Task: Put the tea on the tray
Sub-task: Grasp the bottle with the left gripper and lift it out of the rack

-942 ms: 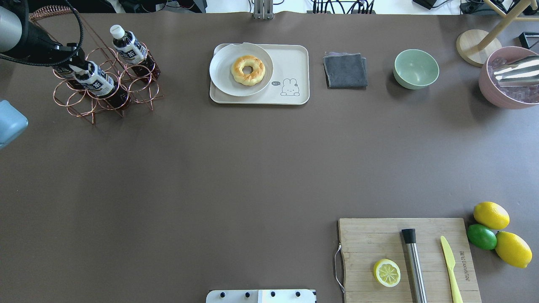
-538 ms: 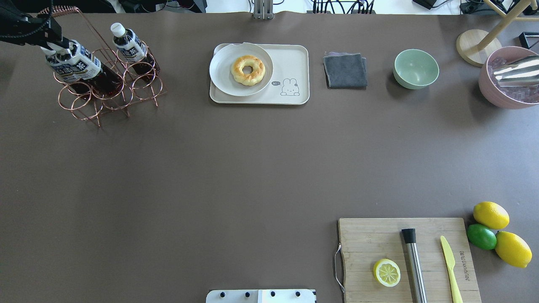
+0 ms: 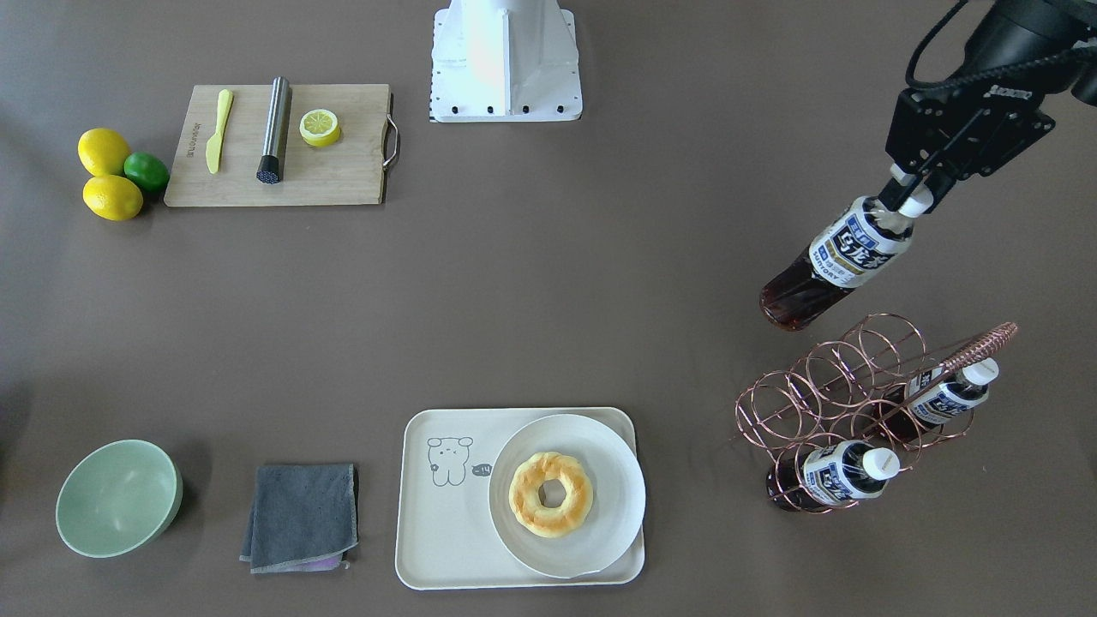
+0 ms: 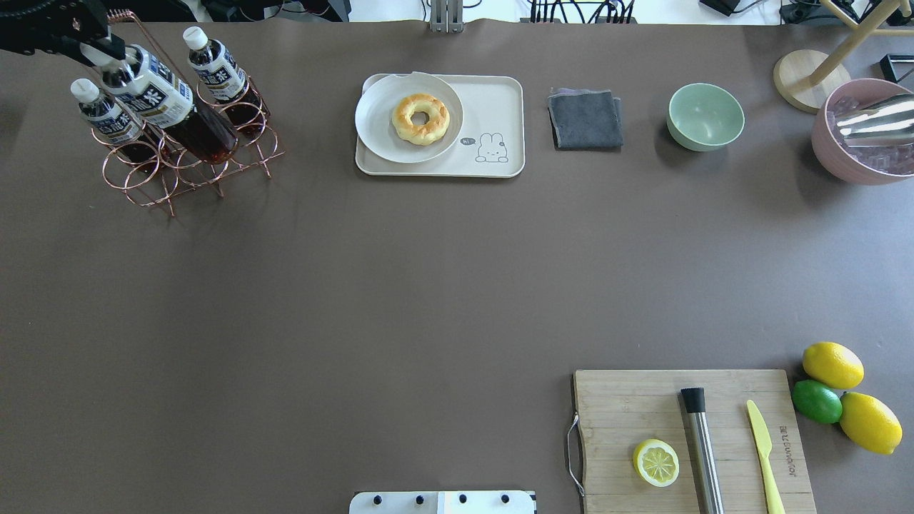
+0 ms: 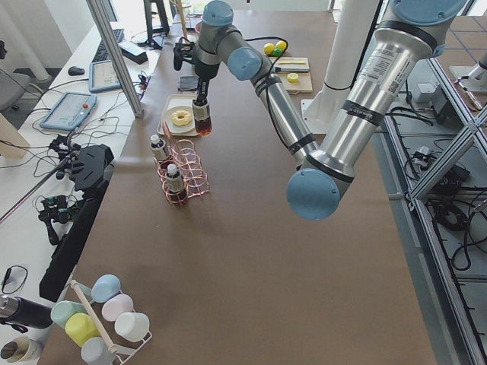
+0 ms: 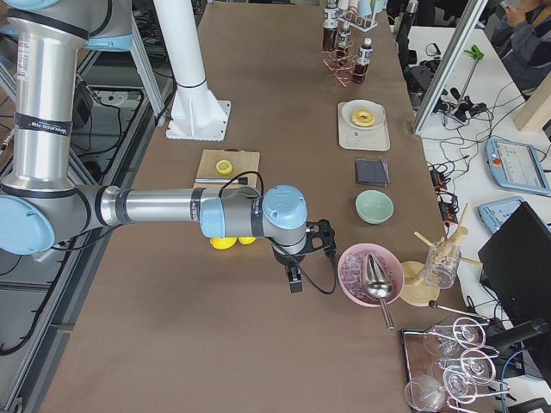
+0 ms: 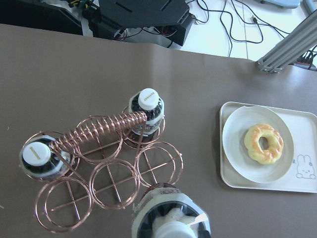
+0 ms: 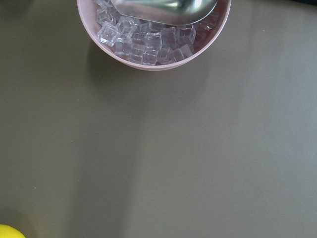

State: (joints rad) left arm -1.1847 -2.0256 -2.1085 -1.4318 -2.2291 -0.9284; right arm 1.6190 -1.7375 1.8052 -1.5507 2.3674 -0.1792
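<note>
My left gripper (image 3: 907, 195) is shut on the white cap of a tea bottle (image 3: 844, 257), which hangs tilted in the air above a copper wire rack (image 3: 806, 394). In the overhead view the same gripper (image 4: 98, 53) holds the tea (image 4: 168, 103) over the rack (image 4: 186, 171). Two more tea bottles (image 4: 107, 118) (image 4: 214, 68) stand in the rack. The cream tray (image 4: 500, 100) lies to the right at the far side, with a white plate (image 4: 375, 125) and a doughnut (image 4: 420, 119) on its left half. My right gripper (image 6: 293, 277) shows only in the exterior right view, empty, and I cannot tell whether it is open or shut.
A folded grey cloth (image 4: 585, 119), a green bowl (image 4: 705, 116) and a pink bowl of ice (image 4: 857, 143) line the far edge right of the tray. A wooden board (image 4: 628, 407) with a lemon half, muddler and knife sits near right, beside lemons and a lime.
My left gripper has lifted the tea bottle up out of the wire rack, and it now hangs higher and further right. The rack has shifted slightly.
</note>
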